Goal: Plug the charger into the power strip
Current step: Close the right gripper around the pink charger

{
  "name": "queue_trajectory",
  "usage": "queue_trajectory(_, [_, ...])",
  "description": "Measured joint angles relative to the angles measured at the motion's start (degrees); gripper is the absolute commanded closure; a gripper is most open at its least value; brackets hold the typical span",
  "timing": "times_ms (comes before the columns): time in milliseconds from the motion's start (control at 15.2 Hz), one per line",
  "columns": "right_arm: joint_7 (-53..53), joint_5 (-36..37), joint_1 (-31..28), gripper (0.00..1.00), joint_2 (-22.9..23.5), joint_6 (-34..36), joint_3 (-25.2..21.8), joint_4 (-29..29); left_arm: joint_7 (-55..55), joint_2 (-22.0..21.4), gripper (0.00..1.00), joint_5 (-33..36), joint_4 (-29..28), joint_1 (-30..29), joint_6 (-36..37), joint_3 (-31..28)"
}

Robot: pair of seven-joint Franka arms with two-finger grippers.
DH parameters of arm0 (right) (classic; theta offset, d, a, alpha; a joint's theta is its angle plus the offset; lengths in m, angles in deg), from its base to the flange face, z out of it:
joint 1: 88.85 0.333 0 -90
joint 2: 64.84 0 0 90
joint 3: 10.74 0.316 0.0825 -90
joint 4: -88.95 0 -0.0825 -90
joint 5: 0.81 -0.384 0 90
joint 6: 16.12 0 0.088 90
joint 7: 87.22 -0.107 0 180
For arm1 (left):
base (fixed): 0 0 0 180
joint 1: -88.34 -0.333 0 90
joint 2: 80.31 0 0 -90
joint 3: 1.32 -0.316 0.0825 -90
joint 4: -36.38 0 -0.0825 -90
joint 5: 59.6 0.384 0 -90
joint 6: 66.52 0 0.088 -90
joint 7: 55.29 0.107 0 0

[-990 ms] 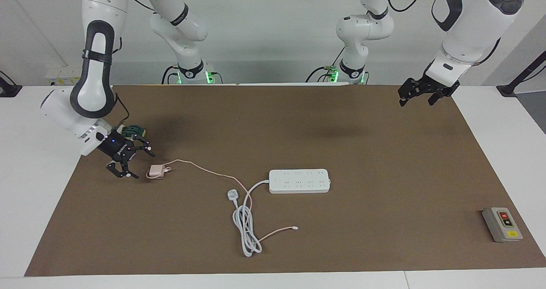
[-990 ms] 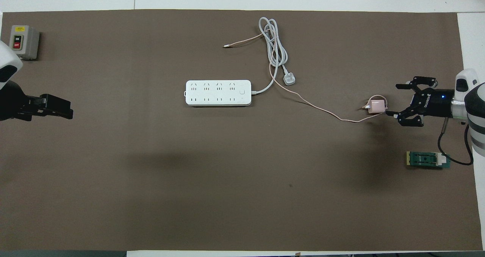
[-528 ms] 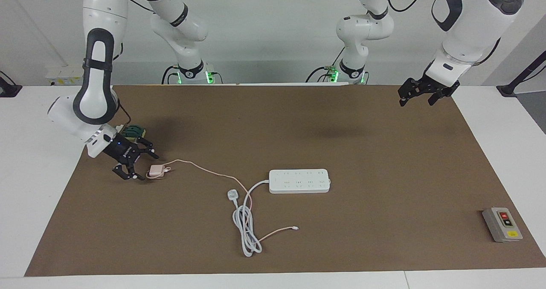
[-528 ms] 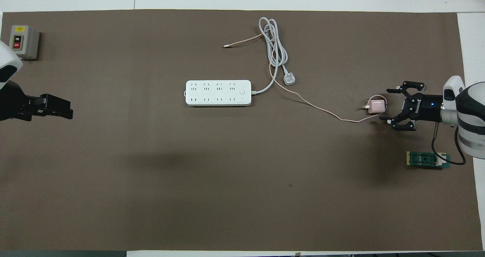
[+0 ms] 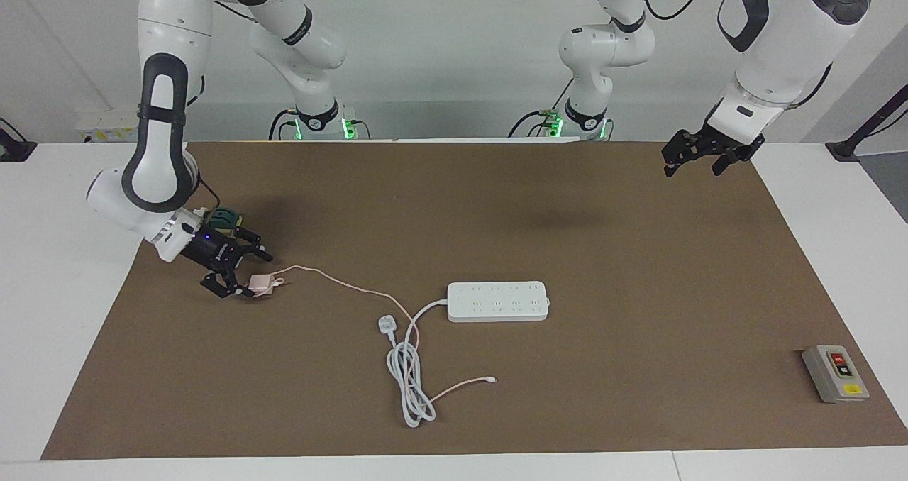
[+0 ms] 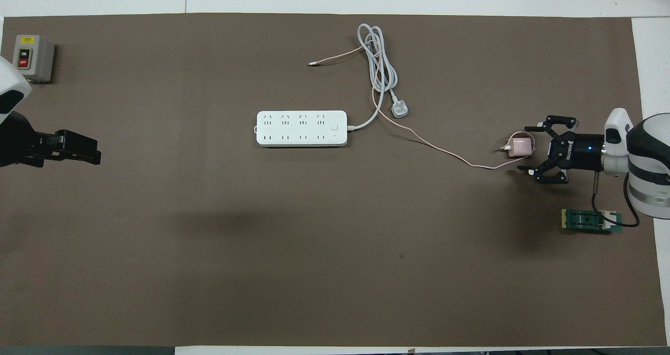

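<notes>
**Right gripper at the charger, fingers spread, no grip yet**

The right gripper [image 5: 248,277] sat low on the mat at the middle left of the facing view, fingers spread wide, with the charger [image 5: 259,282] at its fingertips and seemingly just inside the opening. Nothing was held. The charger lay on the mat, well apart from the strip [image 5: 498,301], which rested at the centre of the frame; the pink cable [image 5: 355,287] trailed between them, crossing the white plug's cord [image 5: 409,382].

Judgement on the step in hand: the fingers should straddle the cube squarely on two flat faces before closing, low enough to avoid pinching the looped cable beside it. The prongs must be kept free, since they must later meet a socket. The trailing cable may drag on the white cord during the carry.

The left gripper [image 5: 699,156] waited, open, above the mat's upper right corner.

Against the earlier frames, the right gripper had advanced toward the charger, from standing off beside it to reaching it. The charger, strip and left arm had not moved.
</notes>
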Motion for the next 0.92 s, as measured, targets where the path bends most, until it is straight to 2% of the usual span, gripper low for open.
queue_trajectory(792, [6.58, -2.12, -0.84, 0.00, 1.97, -0.30, -0.08, -0.16, 0.00, 0.00, 0.00, 0.00, 0.00, 0.00, 0.00, 0.00])
queue_trajectory(924, [7.05, -2.14, -0.85, 0.04, 2.00, -0.45, -0.08, -0.18, 0.00, 0.00, 0.00, 0.00, 0.00, 0.00, 0.00, 0.00])
